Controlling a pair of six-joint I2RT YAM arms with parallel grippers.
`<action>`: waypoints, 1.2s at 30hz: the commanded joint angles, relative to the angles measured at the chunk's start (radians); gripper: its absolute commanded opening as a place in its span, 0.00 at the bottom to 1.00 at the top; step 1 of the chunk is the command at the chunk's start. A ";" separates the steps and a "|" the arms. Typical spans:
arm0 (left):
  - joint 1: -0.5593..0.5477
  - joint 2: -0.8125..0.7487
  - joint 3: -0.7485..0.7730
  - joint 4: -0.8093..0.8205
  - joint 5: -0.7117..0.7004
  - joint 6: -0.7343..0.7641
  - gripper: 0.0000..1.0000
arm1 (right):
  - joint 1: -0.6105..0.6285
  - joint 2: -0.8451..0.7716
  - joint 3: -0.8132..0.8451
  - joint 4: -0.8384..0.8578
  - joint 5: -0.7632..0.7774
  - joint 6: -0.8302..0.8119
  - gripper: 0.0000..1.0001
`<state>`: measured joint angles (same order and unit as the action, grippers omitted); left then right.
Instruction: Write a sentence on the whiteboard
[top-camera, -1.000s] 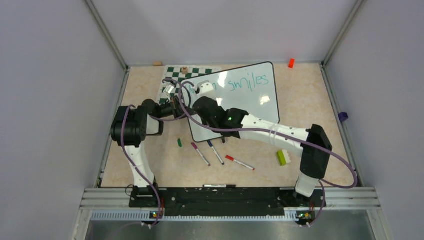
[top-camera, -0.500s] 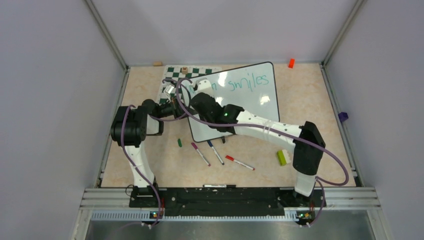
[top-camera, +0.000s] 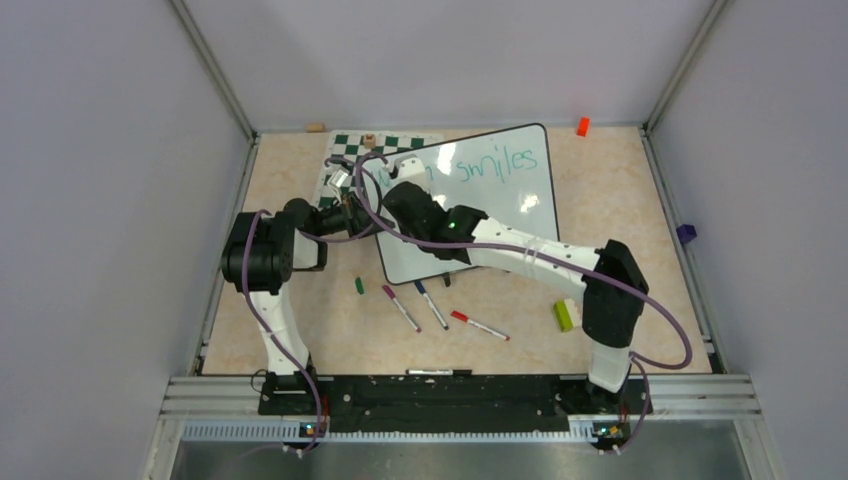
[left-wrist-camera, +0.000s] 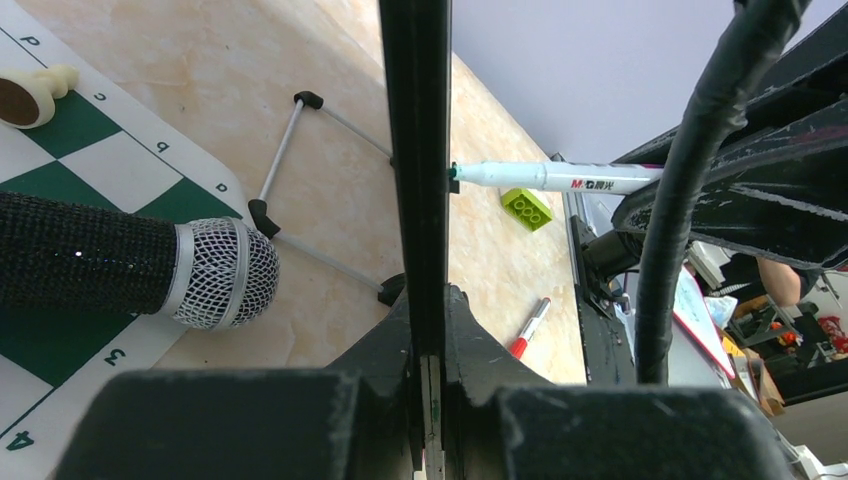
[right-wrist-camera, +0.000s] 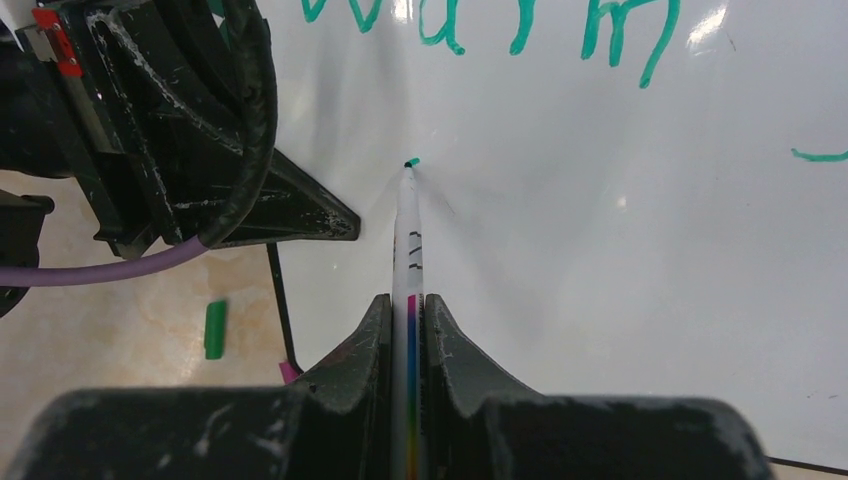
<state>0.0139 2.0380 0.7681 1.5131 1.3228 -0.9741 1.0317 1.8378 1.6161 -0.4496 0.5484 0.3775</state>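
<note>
The whiteboard (top-camera: 505, 205) lies at the far middle of the worktop (top-camera: 300, 320), its left corner overlapping a checkered chess mat (top-camera: 345, 150). The left end effector (left-wrist-camera: 427, 300) is clenched on the whiteboard's black rim at its left edge. The right end effector (right-wrist-camera: 408, 310) is clamped around a white marker (right-wrist-camera: 408, 230), whose green tip meets the whiteboard's surface just below the first word. The sentence (top-camera: 495, 163) runs along the whiteboard's far edge in teal and reads "Warm smiles" so far. A black microphone (left-wrist-camera: 140, 262) rests on the mat beneath the whiteboard. Off the whiteboard's near edge lie three loose pens (top-camera: 432, 305) and a small green cap (top-camera: 359, 285); a green brick (top-camera: 564, 316) sits off its near right corner.
</note>
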 joint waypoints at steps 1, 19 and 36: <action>0.017 0.003 0.020 0.107 -0.045 0.040 0.00 | -0.011 -0.016 -0.043 0.013 -0.029 0.034 0.00; 0.017 0.001 0.021 0.107 -0.043 0.042 0.00 | -0.011 -0.063 -0.133 0.009 -0.080 0.075 0.00; 0.011 -0.001 0.023 0.107 -0.039 0.048 0.00 | -0.050 0.001 -0.007 -0.011 -0.069 0.019 0.00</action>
<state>0.0135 2.0380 0.7685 1.5105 1.3209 -0.9741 1.0176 1.8153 1.5665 -0.4683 0.4530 0.4126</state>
